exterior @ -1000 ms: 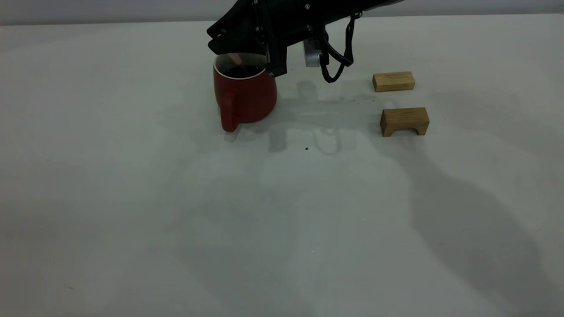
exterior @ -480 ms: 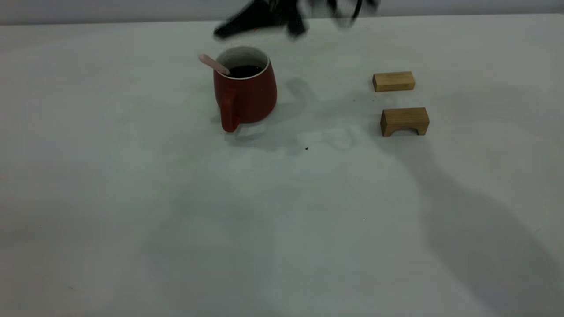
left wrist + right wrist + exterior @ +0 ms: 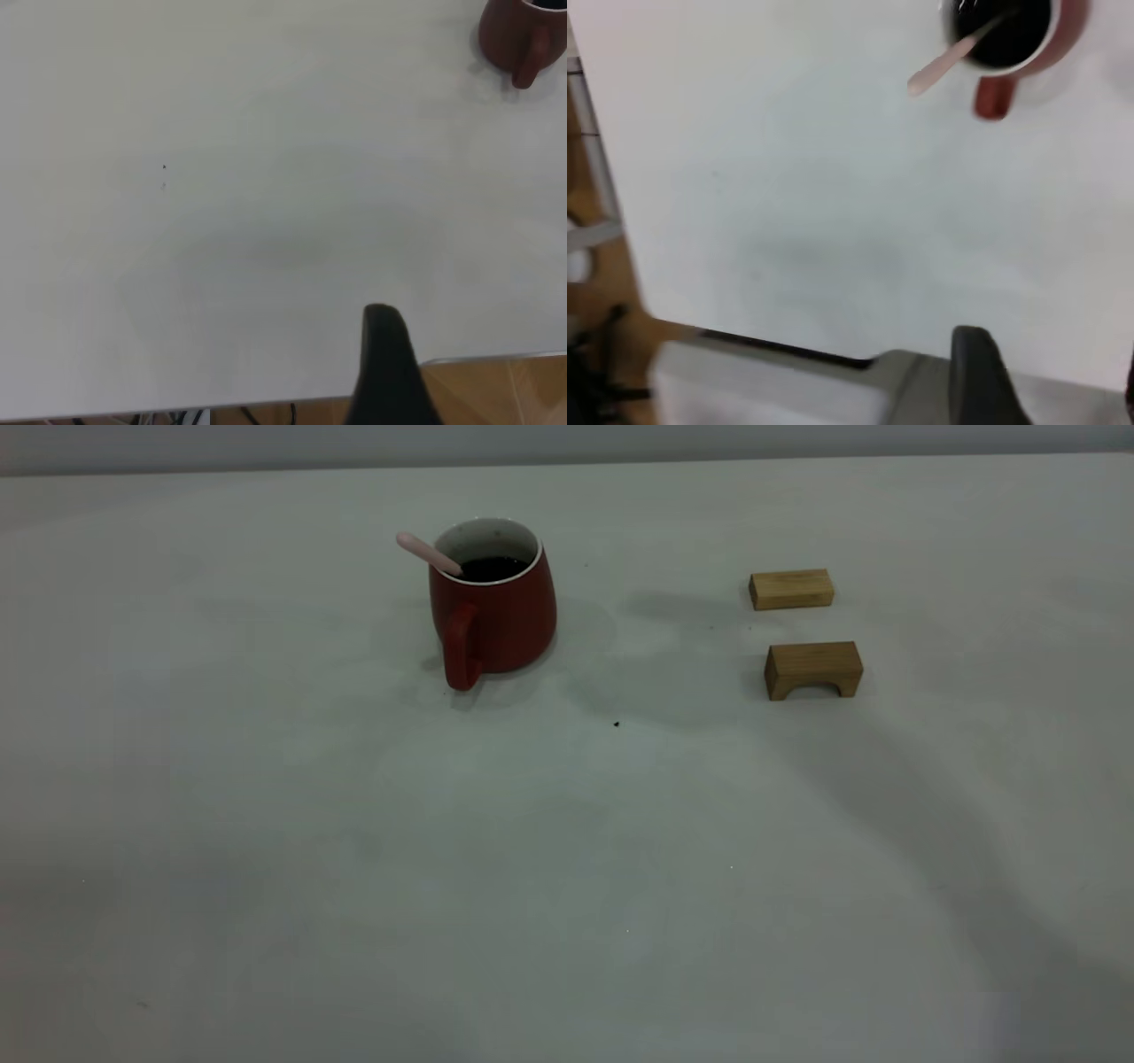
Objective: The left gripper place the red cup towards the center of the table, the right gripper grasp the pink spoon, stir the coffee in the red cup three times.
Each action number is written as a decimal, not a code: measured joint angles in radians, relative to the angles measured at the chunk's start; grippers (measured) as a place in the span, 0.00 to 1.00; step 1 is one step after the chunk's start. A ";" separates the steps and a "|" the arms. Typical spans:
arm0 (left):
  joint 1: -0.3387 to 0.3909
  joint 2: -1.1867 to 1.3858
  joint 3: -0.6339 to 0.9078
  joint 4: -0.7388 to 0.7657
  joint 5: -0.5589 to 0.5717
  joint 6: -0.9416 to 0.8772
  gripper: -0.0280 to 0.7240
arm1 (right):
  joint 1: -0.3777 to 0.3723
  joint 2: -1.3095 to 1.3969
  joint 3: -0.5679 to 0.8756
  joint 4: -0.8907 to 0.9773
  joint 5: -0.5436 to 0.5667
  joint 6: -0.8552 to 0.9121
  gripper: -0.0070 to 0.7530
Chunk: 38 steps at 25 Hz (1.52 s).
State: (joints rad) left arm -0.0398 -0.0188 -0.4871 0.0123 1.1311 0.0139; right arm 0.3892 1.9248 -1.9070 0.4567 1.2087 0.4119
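The red cup (image 3: 493, 607) stands upright on the table (image 3: 567, 868), left of centre and towards the back, its handle facing the front. Dark coffee (image 3: 493, 567) fills it. The pink spoon (image 3: 428, 553) leans in the cup with its handle sticking out over the left rim, held by nothing. Neither gripper shows in the exterior view. My left gripper (image 3: 483, 350) is open and hangs over the table's edge, far from the cup (image 3: 518, 40). My right gripper (image 3: 1052, 376) is open and empty, high above the table, away from the cup (image 3: 1010, 40) and spoon (image 3: 943, 64).
Two tan wooden blocks lie right of the cup: a flat one (image 3: 791, 589) at the back and an arch-shaped one (image 3: 813, 669) in front of it. A small dark speck (image 3: 617, 724) marks the tabletop. A grey structure (image 3: 788, 390) sits past the table's edge.
The right gripper, over the cup a second ago, has let go of the spoon and risen out of the exterior view. The spoon now leans in the cup.
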 joint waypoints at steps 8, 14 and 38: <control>0.000 0.000 0.000 0.000 0.000 0.000 0.79 | -0.001 -0.277 0.088 -0.191 0.028 -0.278 0.38; 0.000 0.000 0.000 0.000 0.000 0.000 0.79 | -0.001 -0.554 0.416 -0.246 0.028 -0.477 0.31; 0.000 0.000 0.000 0.000 0.000 0.000 0.79 | -0.327 -1.787 1.387 -0.392 -0.069 -0.514 0.32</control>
State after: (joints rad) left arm -0.0398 -0.0188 -0.4871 0.0123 1.1311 0.0139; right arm 0.0619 0.1381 -0.5196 0.0648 1.1396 -0.1022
